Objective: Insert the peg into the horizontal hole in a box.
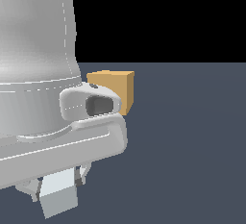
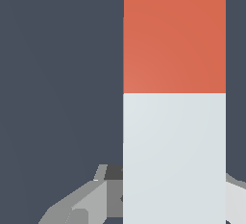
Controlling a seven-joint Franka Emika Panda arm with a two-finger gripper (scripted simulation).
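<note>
Pale grey-white fills the near part of my wrist view: the peg (image 2: pixel 174 155) lies lengthwise under me, its orange-red end reaching away from my gripper (image 2: pixel 144 196). My fingers (image 2: pixel 79 204) show on either side of the pale half, tight against it, so I judge I am grasping the peg near its pale end, though the contact itself is hidden behind the bar. In the exterior view the same pale end pokes out below my wrist at (image 1: pixel 58 194).

Beyond the peg, partly hidden by my arm (image 1: pixel 38 64), sits the box (image 1: pixel 117 89), tan-orange on the dark floor (image 1: pixel 192 146). It stands well apart from the peg, further from the camera. The hole is not visible to me; I cannot tell which face carries it.

My arm is bulky and close to the exterior camera, wrist low, hand pointing down, the peg held roughly level just above the floor.

The risks, as I judge them: a grip so far toward the pale end leaves a long free length, so the orange-red tip may sag or swing and catch the rim of the hole. Approaching without knowing the hole's face could push the box aside. A low carry could drag the peg on the floor.
</note>
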